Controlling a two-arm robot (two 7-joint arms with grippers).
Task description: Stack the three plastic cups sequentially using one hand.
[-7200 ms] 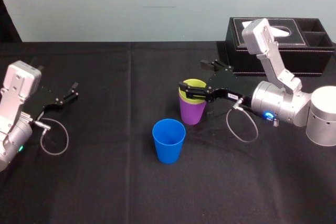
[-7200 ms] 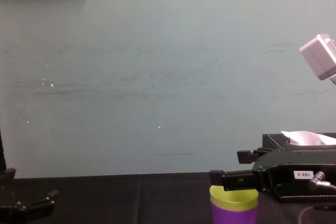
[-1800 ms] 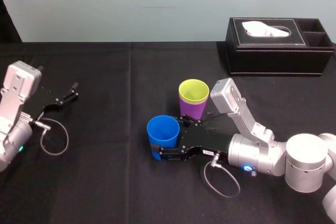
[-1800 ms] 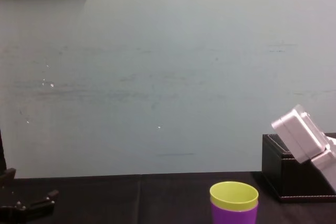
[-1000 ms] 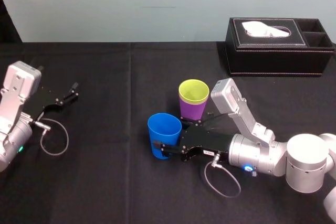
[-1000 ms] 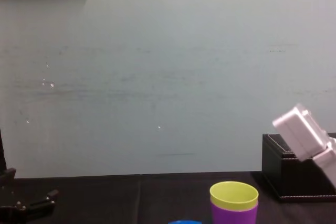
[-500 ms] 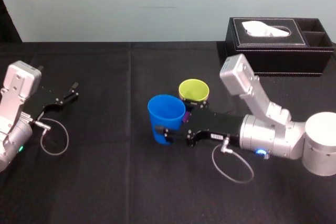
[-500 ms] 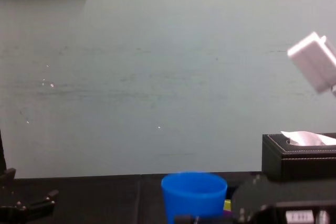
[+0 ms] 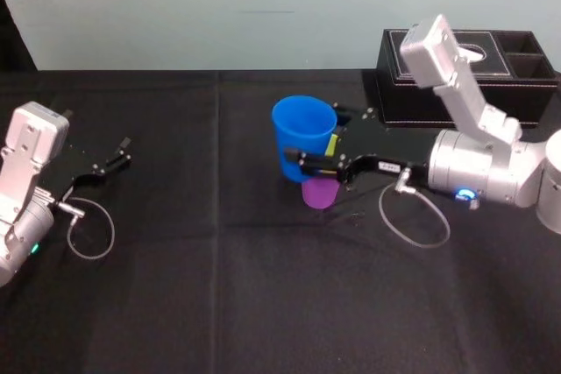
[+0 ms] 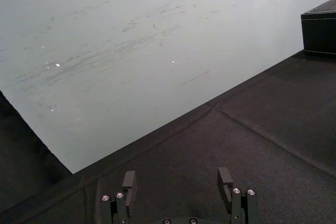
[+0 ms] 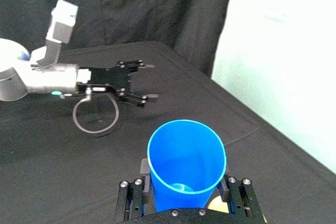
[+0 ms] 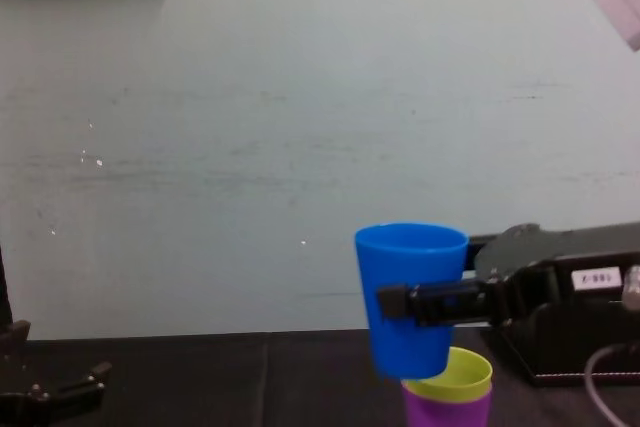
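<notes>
Blue cup (image 9: pixel 304 133), upright, held clear of counter (image 9: pixel 219 286), pinched at mid-wall by right claw (image 9: pixel 305 157); base just beside the rim of yellow-green cup (image 12: pixel 455 372), which sits nested in purple cup (image 9: pixel 319 194) at mid-counter. Left claw (image 9: pixel 118 153), spread, parked at counter's left.

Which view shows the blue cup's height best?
Chest view: from the side, the blue cup, in the right end effector, has its base near the yellow-green cup's rim. The head view shows it from above, hiding most of that cup; the right wrist view looks into it. The left end effector idles at far left.
</notes>
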